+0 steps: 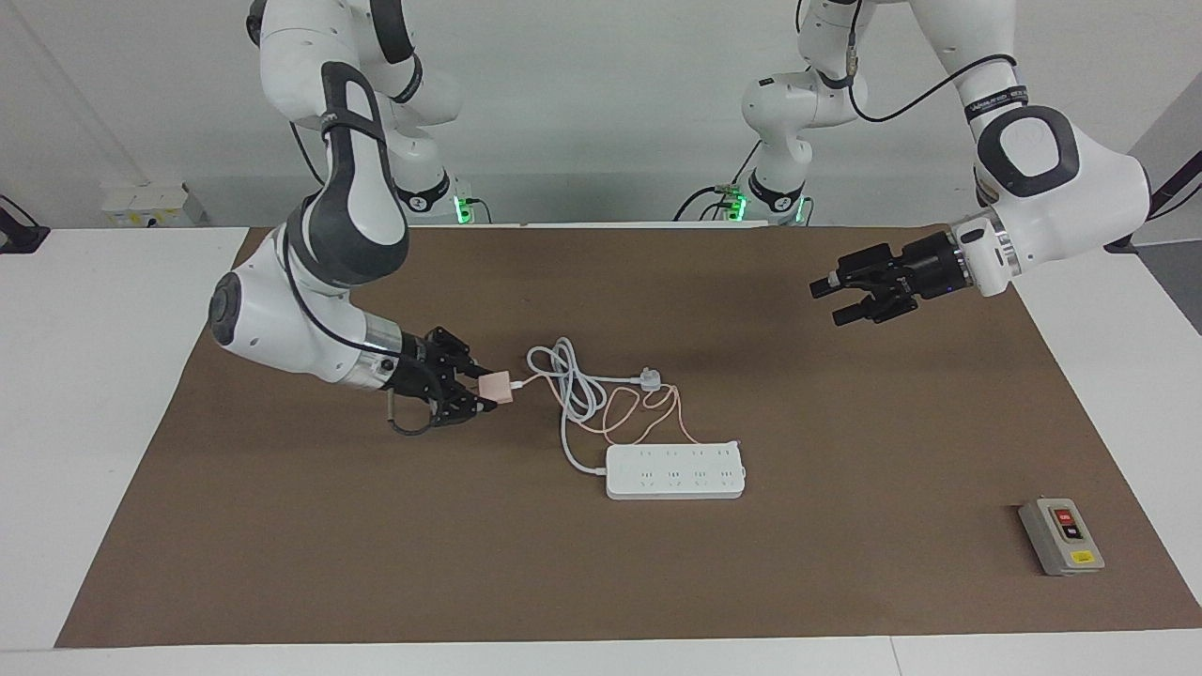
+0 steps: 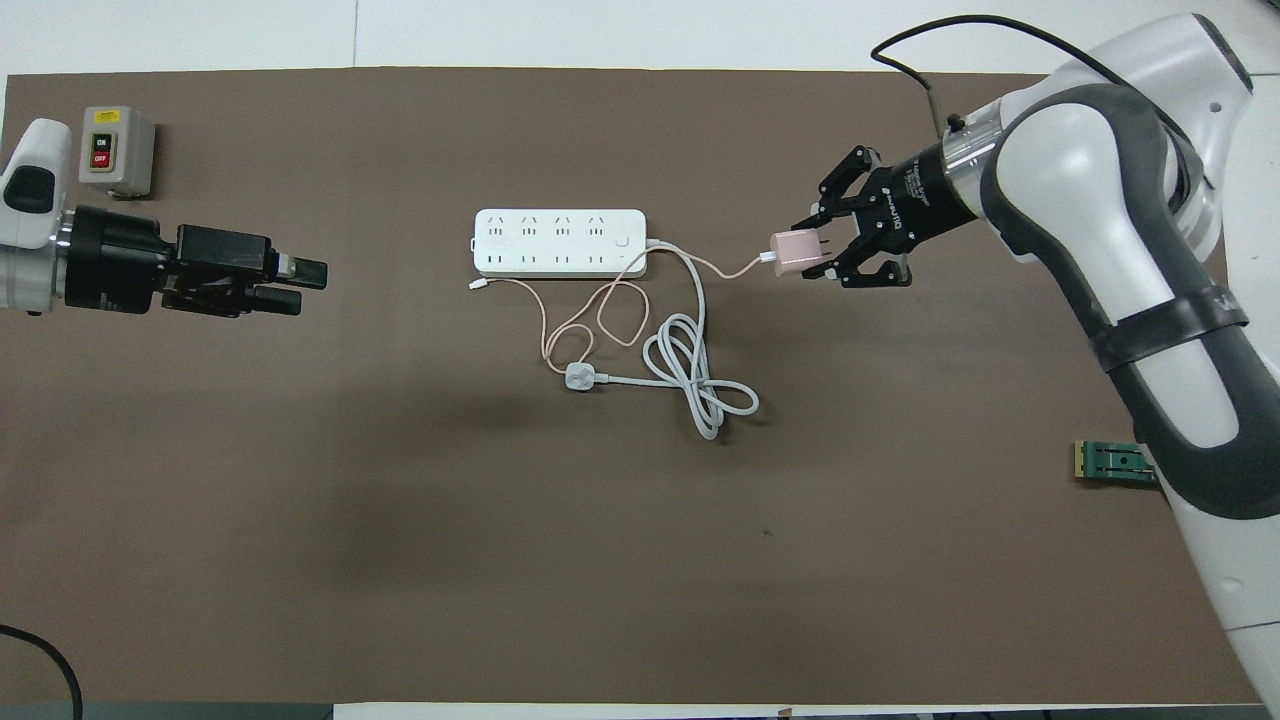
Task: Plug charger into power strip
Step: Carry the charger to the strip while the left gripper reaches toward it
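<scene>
The pink cube charger [image 1: 497,387] is between the fingers of my right gripper [image 1: 482,388], which is shut on it well above the mat, toward the right arm's end from the power strip [image 1: 676,471]. In the overhead view the charger [image 2: 793,252] shows its prongs turned toward the right gripper [image 2: 810,250]. Its thin pink cable [image 2: 560,320] loops on the mat beside the power strip [image 2: 558,242]. The strip lies flat with its sockets up. My left gripper [image 1: 826,303] waits open and empty in the air, also seen in the overhead view [image 2: 310,288].
The strip's thick white cord [image 1: 573,376] lies coiled, ending in a white three-pin plug [image 1: 652,378] nearer to the robots than the strip. A grey button box [image 1: 1061,535] sits toward the left arm's end. A small green part [image 2: 1110,460] lies by the right arm.
</scene>
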Controlling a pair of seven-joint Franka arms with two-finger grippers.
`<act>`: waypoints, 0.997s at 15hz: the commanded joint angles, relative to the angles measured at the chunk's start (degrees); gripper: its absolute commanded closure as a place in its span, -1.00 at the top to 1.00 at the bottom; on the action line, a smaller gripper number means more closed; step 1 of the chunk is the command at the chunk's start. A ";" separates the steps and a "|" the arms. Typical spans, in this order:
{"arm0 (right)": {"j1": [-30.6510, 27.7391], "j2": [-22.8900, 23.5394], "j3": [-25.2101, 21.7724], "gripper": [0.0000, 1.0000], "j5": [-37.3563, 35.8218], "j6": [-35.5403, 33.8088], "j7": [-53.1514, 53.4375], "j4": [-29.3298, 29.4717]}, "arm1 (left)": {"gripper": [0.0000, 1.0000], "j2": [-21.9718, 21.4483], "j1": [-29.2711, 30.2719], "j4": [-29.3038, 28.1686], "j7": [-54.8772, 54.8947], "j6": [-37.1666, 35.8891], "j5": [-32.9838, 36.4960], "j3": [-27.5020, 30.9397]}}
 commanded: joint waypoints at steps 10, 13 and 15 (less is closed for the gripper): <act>17.82 2.90 -0.17 -1.00 1.28 17.18 17.33 4.41 | 1.00 4.26 -0.06 -6.75 10.69 0.20 -15.72 -0.44; 20.64 3.16 -0.17 -1.00 1.19 20.26 21.02 4.49 | 1.00 5.13 -1.12 -9.31 13.41 0.20 -21.69 -0.61; 22.14 3.43 -0.25 -1.00 0.93 21.15 22.61 5.02 | 1.00 5.66 -2.26 -11.59 16.05 0.20 -24.78 -0.61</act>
